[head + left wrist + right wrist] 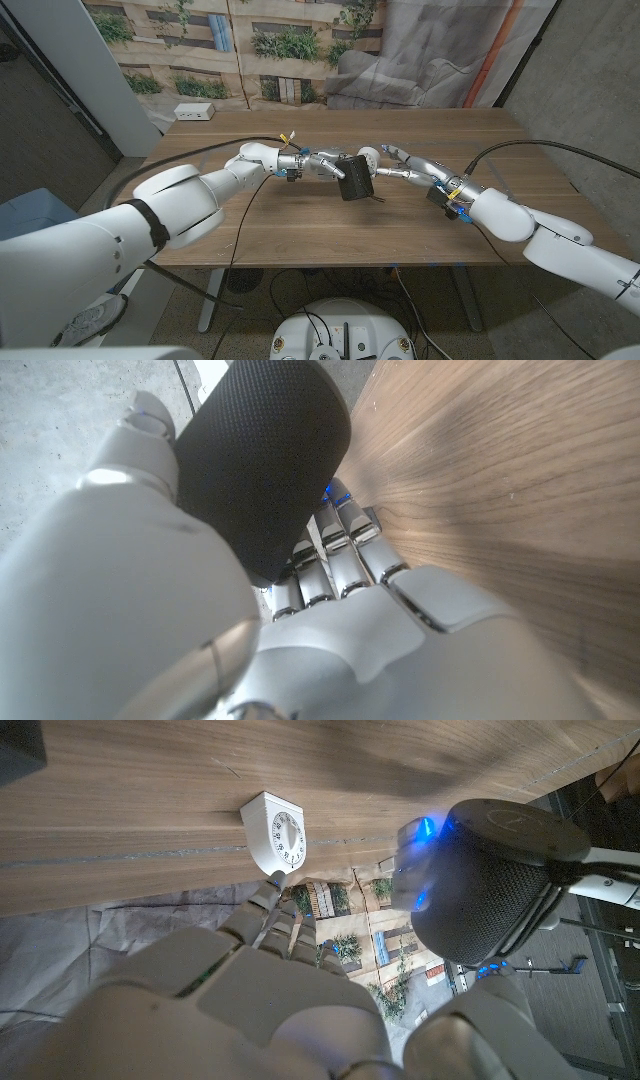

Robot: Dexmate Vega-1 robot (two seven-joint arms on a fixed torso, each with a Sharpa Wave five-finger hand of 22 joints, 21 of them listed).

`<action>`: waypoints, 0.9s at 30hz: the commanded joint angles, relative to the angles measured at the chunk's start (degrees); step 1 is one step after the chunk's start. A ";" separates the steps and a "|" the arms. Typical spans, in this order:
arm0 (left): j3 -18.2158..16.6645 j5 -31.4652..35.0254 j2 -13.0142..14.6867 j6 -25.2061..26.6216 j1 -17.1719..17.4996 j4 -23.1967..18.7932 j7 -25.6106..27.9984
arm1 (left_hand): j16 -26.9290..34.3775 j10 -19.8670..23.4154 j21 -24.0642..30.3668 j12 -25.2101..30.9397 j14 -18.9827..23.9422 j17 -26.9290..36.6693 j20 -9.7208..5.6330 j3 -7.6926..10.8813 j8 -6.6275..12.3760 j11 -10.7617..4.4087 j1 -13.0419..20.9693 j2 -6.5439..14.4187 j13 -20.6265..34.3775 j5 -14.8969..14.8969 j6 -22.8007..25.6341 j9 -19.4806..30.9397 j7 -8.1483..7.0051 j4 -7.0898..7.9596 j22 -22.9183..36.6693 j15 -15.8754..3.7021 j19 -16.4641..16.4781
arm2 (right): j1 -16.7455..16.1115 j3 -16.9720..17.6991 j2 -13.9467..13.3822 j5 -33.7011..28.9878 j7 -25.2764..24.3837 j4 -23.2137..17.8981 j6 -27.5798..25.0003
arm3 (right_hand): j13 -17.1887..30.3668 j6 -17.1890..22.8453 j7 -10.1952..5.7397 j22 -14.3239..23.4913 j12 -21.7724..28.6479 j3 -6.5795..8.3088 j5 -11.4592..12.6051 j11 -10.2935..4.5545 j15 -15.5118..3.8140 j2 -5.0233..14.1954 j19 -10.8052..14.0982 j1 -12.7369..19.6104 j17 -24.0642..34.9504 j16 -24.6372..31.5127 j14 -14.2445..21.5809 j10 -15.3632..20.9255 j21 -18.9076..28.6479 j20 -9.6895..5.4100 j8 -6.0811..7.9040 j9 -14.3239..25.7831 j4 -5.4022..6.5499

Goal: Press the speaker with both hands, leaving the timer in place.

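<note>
The black mesh speaker [355, 178] is held tilted above the table's middle. My left hand [312, 166] grips it from the left; in the left wrist view the speaker [262, 460] sits between the thumb and the fingers [335, 555]. My right hand [408, 166] comes in from the right with fingers stretched out, one reaching to the speaker's right side. In the right wrist view the speaker [495, 885] is close beside that hand [260, 1000]. The small white timer [368, 157] stands just behind the speaker, and its dial [277, 832] shows past my right fingers.
A white power strip [194, 112] lies at the table's far left corner. Black cables run over the table [300, 225] along both arms. A grey cloth and a printed backdrop stand behind the far edge.
</note>
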 commanded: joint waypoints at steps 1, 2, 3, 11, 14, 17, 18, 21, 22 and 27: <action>-2.46 2.40 -0.65 0.26 0.79 0.37 0.00 | 0.24 9.26 0.41 0.81 2.97 0.12 -7.43 0.49 0.41 -7.25 9.02 10.40 0.30 0.25 10.75 0.23 -1.16 0.11 0.18 -11.10 0.55 | 2.40 -1.78 0.22 -1.21 1.93 0.02 -0.49 | 0.09 -0.54 -0.03 0.10 -0.01 -0.20 0.56 -0.11 -0.14 -0.08 -0.25 -0.48 0.24 -0.16 -0.41 -0.28 -0.17 -0.01 -0.03 0.29 0.06; -2.43 2.31 -0.65 0.31 0.84 0.28 0.00 | 0.24 9.24 0.41 0.78 2.99 0.12 -7.41 0.46 0.39 -7.27 9.00 10.39 0.29 0.25 10.73 0.23 -1.18 0.12 0.18 -11.08 0.56 | 2.57 -1.91 0.20 -1.33 2.05 0.06 -0.48 | 0.09 -0.56 -0.03 0.10 0.01 -0.21 0.58 -0.10 -0.13 -0.07 -0.27 -0.48 0.24 -0.14 -0.40 -0.31 -0.16 -0.03 0.00 0.29 0.06; -2.34 2.22 -0.64 0.28 0.86 0.19 0.00 | 0.22 9.23 0.42 0.78 2.98 0.11 -7.43 0.47 0.38 -7.29 9.04 10.40 0.30 0.25 10.75 0.23 -1.20 0.11 0.19 -11.11 0.58 | 2.75 -2.01 0.21 -1.26 2.22 0.19 -0.29 | 0.09 -0.59 0.01 0.10 0.03 -0.23 0.61 -0.08 -0.11 -0.05 -0.29 -0.47 0.24 -0.15 -0.49 -0.34 -0.16 -0.03 0.03 0.29 0.05; -0.85 0.79 -0.22 -0.54 0.90 -0.63 0.00 | 0.21 9.72 0.45 0.87 3.33 0.14 -7.35 0.48 0.44 -7.13 8.96 10.63 0.35 0.23 11.25 0.24 -1.17 0.23 0.19 -11.01 0.67 | 3.97 -3.03 1.11 -1.73 2.29 1.25 0.88 | 0.09 -0.62 0.11 0.10 0.18 -0.30 0.81 -0.08 -0.07 0.12 -0.38 -0.48 0.26 -0.07 -0.61 -0.44 -0.10 0.07 0.24 0.29 0.07; -0.04 -0.17 0.09 -0.90 0.86 -0.85 0.00 | 0.16 9.71 0.47 0.82 3.37 0.12 -7.36 0.47 0.45 -7.13 8.95 10.62 0.34 0.23 11.40 0.24 -1.15 0.22 0.20 -11.01 0.70 | 4.49 -3.52 1.34 -1.83 2.73 1.54 1.16 | 0.08 -0.39 0.16 0.10 0.26 -0.33 0.89 -0.04 -0.06 0.20 -0.40 -0.48 0.27 -0.02 -0.62 -0.44 -0.07 0.11 0.40 0.30 0.07; 0.31 -1.01 0.29 -1.36 0.94 -1.09 0.00 | 0.11 9.85 0.46 0.86 3.40 0.10 -7.36 0.49 0.46 -7.06 8.97 10.66 0.37 0.23 11.53 0.25 -1.14 0.21 0.20 -11.04 0.68 | 4.90 -3.92 1.59 -1.78 3.09 1.83 1.53 | 0.08 -0.17 0.39 0.10 0.34 -0.38 0.99 -0.03 -0.08 0.28 -0.38 -0.50 0.28 0.05 -0.61 -0.43 -0.02 0.09 0.56 0.29 0.09; 0.58 -1.22 0.40 -1.58 0.89 -1.25 0.00 | 0.12 9.86 0.46 0.85 3.43 0.11 -7.36 0.49 0.47 -7.05 8.97 10.68 0.37 0.23 11.57 0.25 -1.11 0.22 0.20 -11.06 0.68 | 5.03 -4.06 1.61 -1.98 3.20 1.78 1.40 | 0.08 -0.18 0.38 0.10 0.35 -0.39 1.01 -0.10 -0.12 0.29 -0.36 -0.50 0.28 0.05 -0.65 -0.43 -0.01 0.06 0.57 0.29 0.09; 1.39 -2.09 0.73 -1.50 0.83 -1.58 0.00 | 0.07 10.00 0.47 0.88 3.47 0.09 -7.36 0.51 0.46 -6.99 8.90 10.74 0.38 0.22 11.64 0.25 -1.13 0.27 0.20 -10.97 0.70 | 5.56 -4.45 1.91 -1.96 3.56 2.09 1.76 | 0.08 -0.18 0.33 0.10 0.40 -0.43 1.09 -0.11 -0.18 0.34 -0.36 -0.52 0.29 0.10 -0.64 -0.43 0.02 0.06 0.61 0.29 0.10; 1.68 -2.28 0.86 -1.53 0.80 -1.66 0.00 | 0.05 10.05 0.48 0.90 3.47 0.08 -7.36 0.52 0.48 -6.95 8.89 10.76 0.39 0.22 11.73 0.26 -1.16 0.28 0.20 -10.97 0.72 | 5.75 -4.60 1.98 -2.12 3.63 2.16 1.87 | 0.07 -0.19 0.36 0.10 0.40 -0.44 1.10 -0.10 -0.15 0.35 -0.36 -0.52 0.29 0.11 -0.62 -0.46 0.02 0.06 0.62 0.29 0.10; 2.16 -3.07 1.08 -1.84 0.83 -1.73 0.00 | 0.00 10.19 0.50 0.88 3.57 0.07 -7.38 0.52 0.44 -6.98 8.82 10.83 0.40 0.21 11.82 0.26 -1.03 0.32 0.21 -10.96 0.78 | 6.46 -5.18 2.02 -3.16 4.12 1.87 2.06 | 0.07 -0.20 0.32 0.10 0.44 -0.49 1.19 -0.11 -0.14 0.40 -0.35 -0.53 0.29 0.16 -0.64 -0.48 0.05 0.08 0.66 0.29 0.10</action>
